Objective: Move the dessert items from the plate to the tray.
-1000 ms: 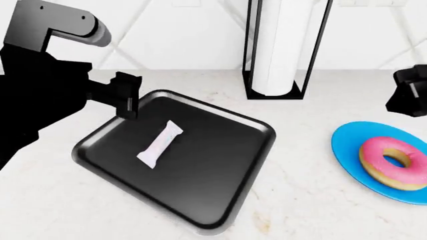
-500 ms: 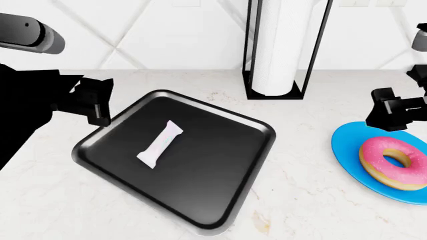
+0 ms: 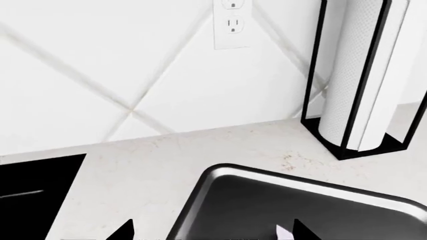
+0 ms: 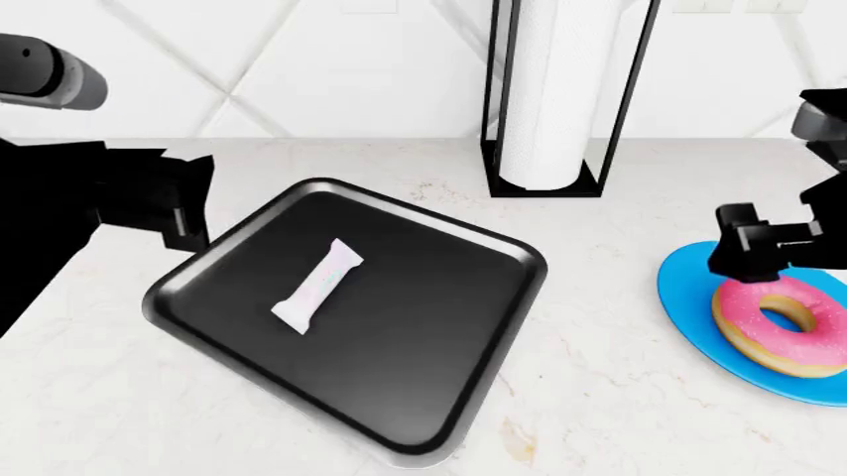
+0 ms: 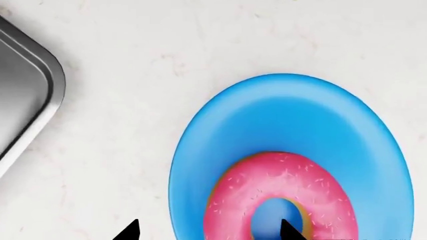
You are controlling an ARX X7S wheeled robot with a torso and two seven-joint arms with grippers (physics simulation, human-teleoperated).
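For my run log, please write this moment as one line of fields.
stage: bar done, donut pending | wrapped bar: on tray | donut: on blue plate | right gripper: open above donut | left gripper: open, empty

tray (image 4: 437, 387) – glossy blk | plate (image 4: 688, 297) – smooth blue | counter (image 4: 596, 377) – speckled marble-look, matt

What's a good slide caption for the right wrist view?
Open right gripper poised above the pink-iced donut on the blue plate.

"What do my arms look like?"
"Matte black, blocky. My left arm (image 4: 66, 198) is plain black. My right hand (image 4: 768, 248) is angular black."
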